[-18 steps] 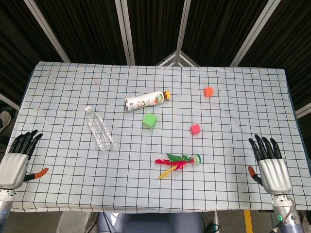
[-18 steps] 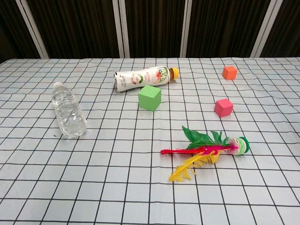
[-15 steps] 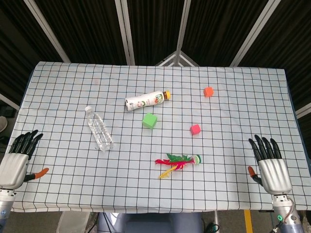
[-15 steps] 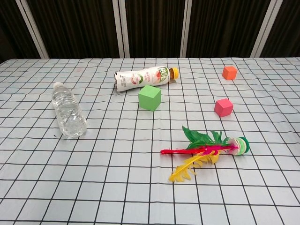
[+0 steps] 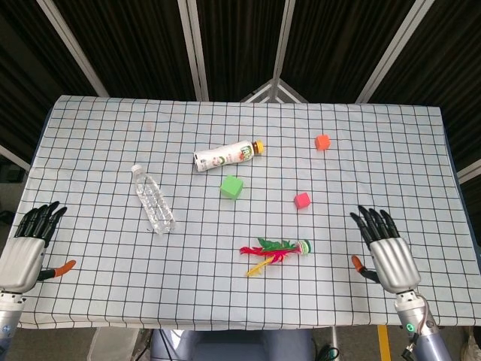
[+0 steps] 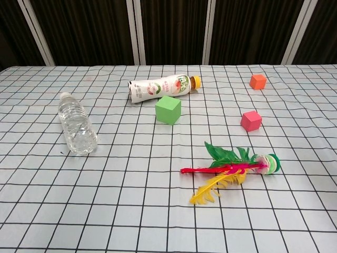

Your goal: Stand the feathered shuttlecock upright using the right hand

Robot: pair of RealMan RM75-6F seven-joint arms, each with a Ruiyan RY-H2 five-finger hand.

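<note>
White cloth with a black grid covers the desk. The shuttlecock shows red, green, pink and yellow feathers, with a green and white base. There's a green cube, a pink cube and an orange cube. The clear bottle wears a white cap; the white bottle has a red and green label and an orange cap. Both hands, left hand and right hand, are silver with black fingers and orange thumb tips.

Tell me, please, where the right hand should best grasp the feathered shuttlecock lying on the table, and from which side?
Probably at the round base of the shuttlecock, coming from the right hand's own side. It lies flat with the base pointing toward that hand and the soft feathers trailing away, so the firm end is nearest.
</note>
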